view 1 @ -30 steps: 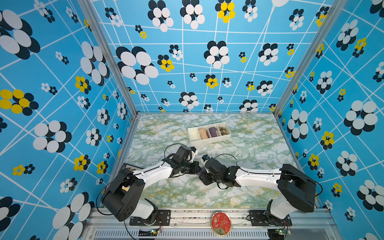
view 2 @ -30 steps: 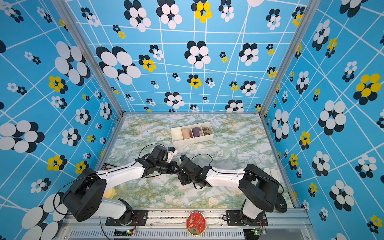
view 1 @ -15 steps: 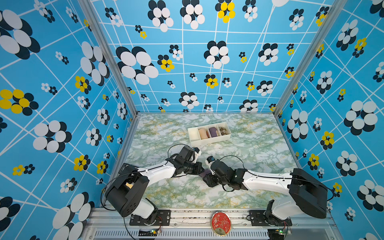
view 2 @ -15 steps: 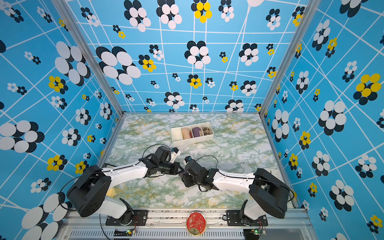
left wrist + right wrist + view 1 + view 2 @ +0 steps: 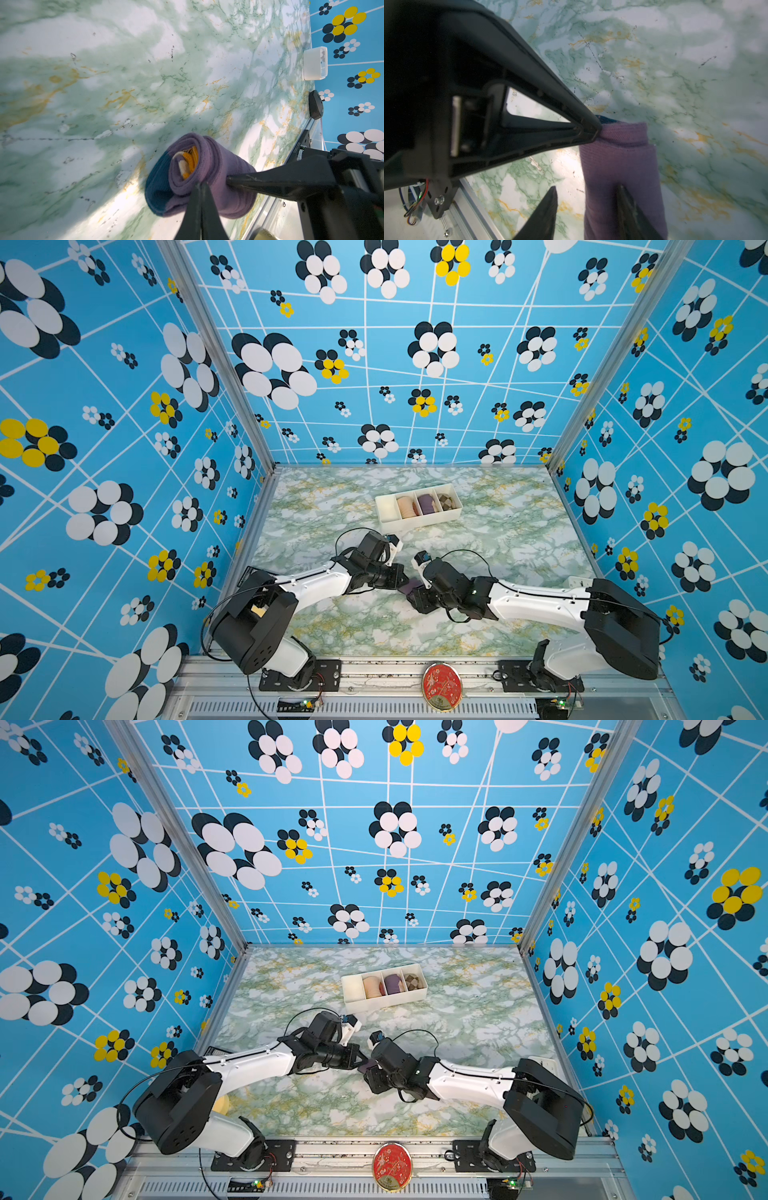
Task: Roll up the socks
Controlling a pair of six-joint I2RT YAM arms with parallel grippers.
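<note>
The socks are a purple roll with a dark teal patch and an orange-yellow cuff showing in its middle. The roll sits at mid-table between both grippers, as a small purple patch in both top views. My left gripper is shut, its tips pinching the roll's outer purple layer. My right gripper is open. One of its fingers lies against the purple fabric, and the other hangs over bare table beside the roll.
A white divided tray stands behind the grippers. It holds a peach roll, a purple roll and a brown checked roll; its left compartment is empty. A red disc sits on the front rail.
Both grippers and the roll have shifted slightly right and toward the front. The right gripper has stayed at about the same height, and its jaws have opened a little wider.
</note>
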